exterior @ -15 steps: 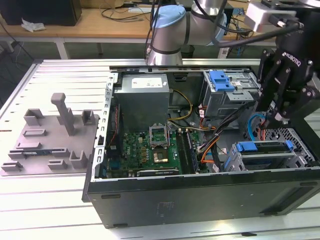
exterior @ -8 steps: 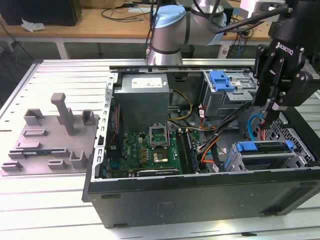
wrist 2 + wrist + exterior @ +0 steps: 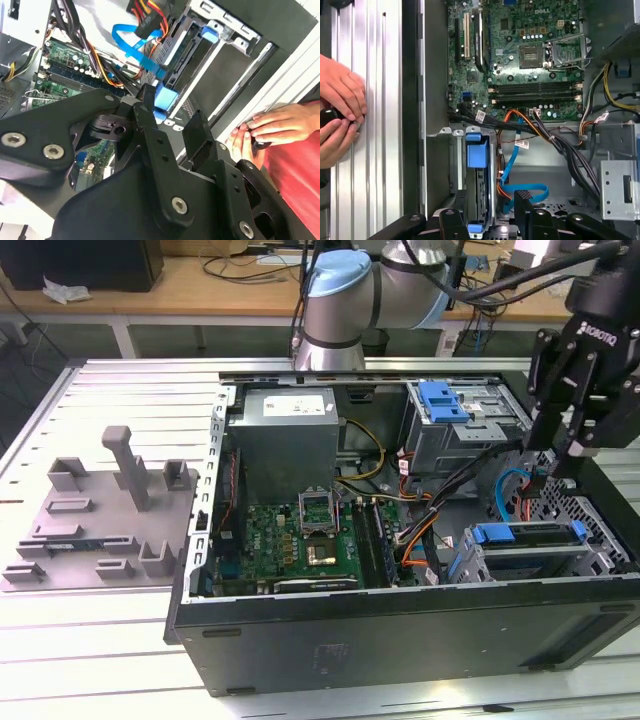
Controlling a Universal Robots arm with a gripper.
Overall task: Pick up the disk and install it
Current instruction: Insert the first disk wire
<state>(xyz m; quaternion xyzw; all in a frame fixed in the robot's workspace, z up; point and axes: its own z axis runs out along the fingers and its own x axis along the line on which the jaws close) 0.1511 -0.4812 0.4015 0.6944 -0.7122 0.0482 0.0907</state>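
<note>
Disk point(image 3: 479, 196) largely hidden in bay point(image 3: 454, 160), 2 hands point(image 3: 341, 95) cropped, perhaps holding something

The arm point(image 3: 345, 310) was built of rounded silver-grey joints, one closed by a pale blue cap point(image 3: 335, 280), with black cables point(image 3: 530, 270) strung along it. Its pincer point(image 3: 572, 445) was matt black with white lettering point(image 3: 601, 336) on the housing; in the second wrist view its flat angular links point(image 3: 160, 150) carried silver screws point(image 3: 179, 205)

Exterior view raised, angled down on open computer case point(image 3: 400, 640), both wrist views close above it, sharing motherboard point(image 3: 520, 50).
</note>
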